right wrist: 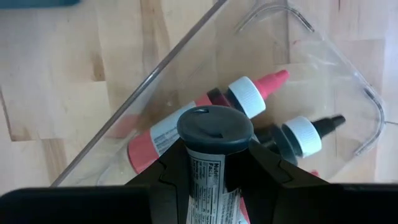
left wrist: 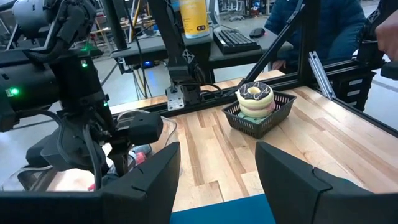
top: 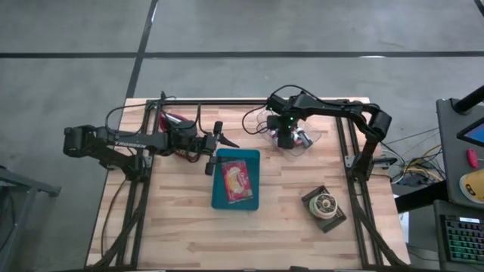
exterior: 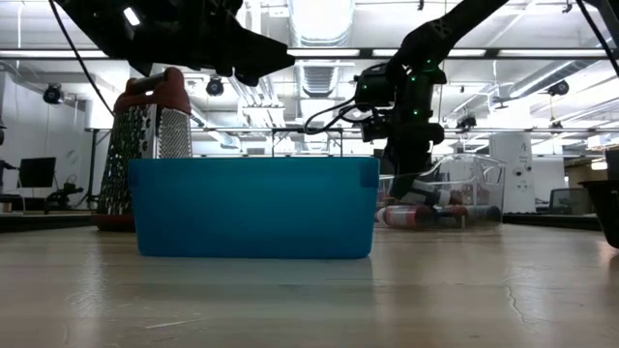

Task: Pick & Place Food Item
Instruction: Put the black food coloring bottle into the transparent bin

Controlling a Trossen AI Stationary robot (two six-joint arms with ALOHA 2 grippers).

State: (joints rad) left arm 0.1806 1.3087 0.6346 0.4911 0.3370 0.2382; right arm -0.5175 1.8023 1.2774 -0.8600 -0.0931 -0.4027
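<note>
While the left gripper (top: pixel 214 148) hung with its fingers spread and empty just left of the blue bin (top: pixel 235 180), the right gripper (top: pixel 284 139), up and right of that bin, was clenched on a grey-capped bottle (right wrist: pixel 214 134) inside the clear tray (top: pixel 302 140). Lifting straight up should clear the tray's wall and the other bottles before crossing to the bin.

A grey-capped bottle (right wrist: pixel 214 152) stands upright between the right gripper's (right wrist: pixel 214 180) fingers, above the clear bin (right wrist: pixel 348 81).
</note>
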